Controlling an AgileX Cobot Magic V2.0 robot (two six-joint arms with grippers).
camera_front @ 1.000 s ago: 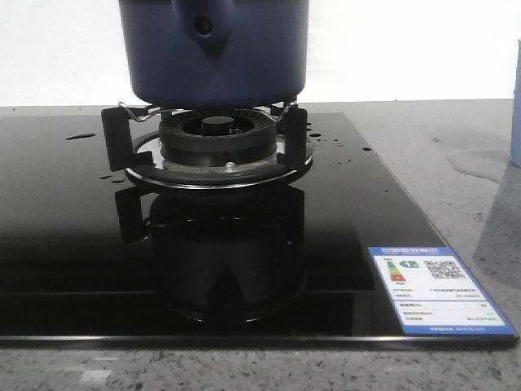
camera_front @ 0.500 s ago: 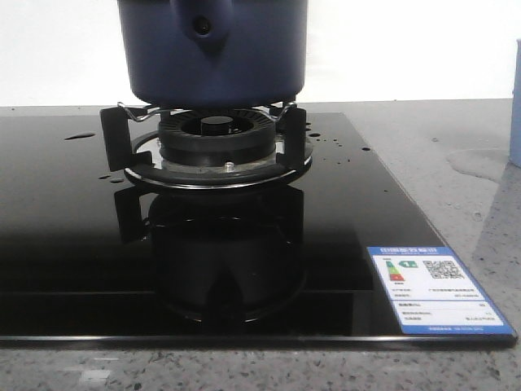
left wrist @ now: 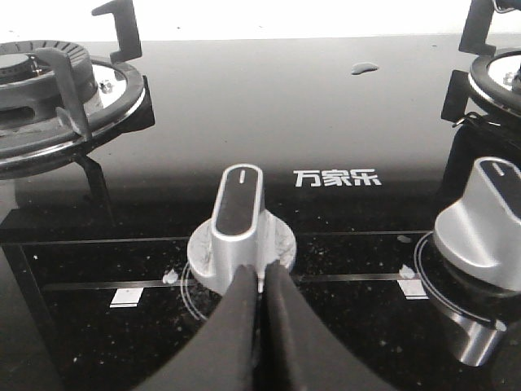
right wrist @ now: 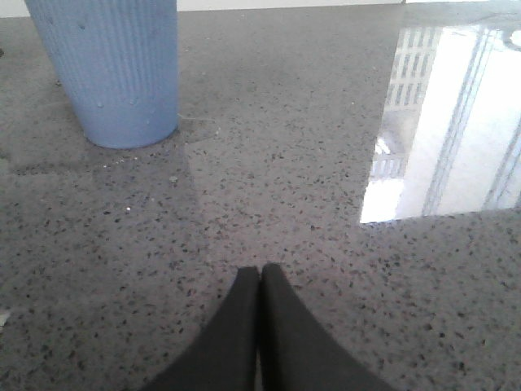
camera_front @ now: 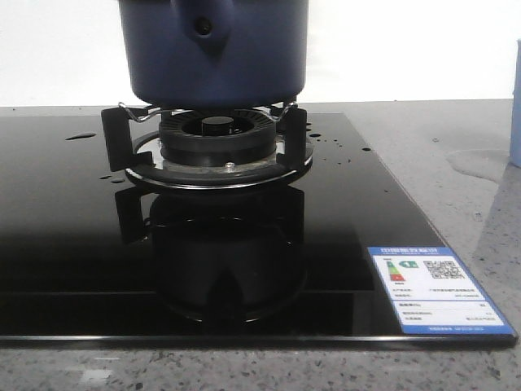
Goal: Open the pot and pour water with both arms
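The dark navy pot (camera_front: 213, 57) stands on the burner's pot supports (camera_front: 114, 134) at the back of the black glass hob, its handle stub (camera_front: 203, 28) with a small hole facing the camera. The pot's top is cut off by the frame. Neither gripper shows in the front view. My left gripper (left wrist: 260, 273) is shut and empty, its tips just in front of a silver control knob (left wrist: 240, 216). Shut and empty as well, my right gripper (right wrist: 260, 273) hangs low over the grey speckled counter, apart from the pale blue container (right wrist: 114, 69).
A second silver knob (left wrist: 484, 224) sits beside the first, with burners on either side (left wrist: 49, 98) (left wrist: 498, 73). Water drops dot the hob (camera_front: 81, 136). An energy label (camera_front: 440, 289) is stuck at its front right corner. The pale blue container (camera_front: 515, 114) shows at the counter's right edge.
The pale blue container at the right edge of the front view one second ago is still there. The pot and hob have hardly shifted.
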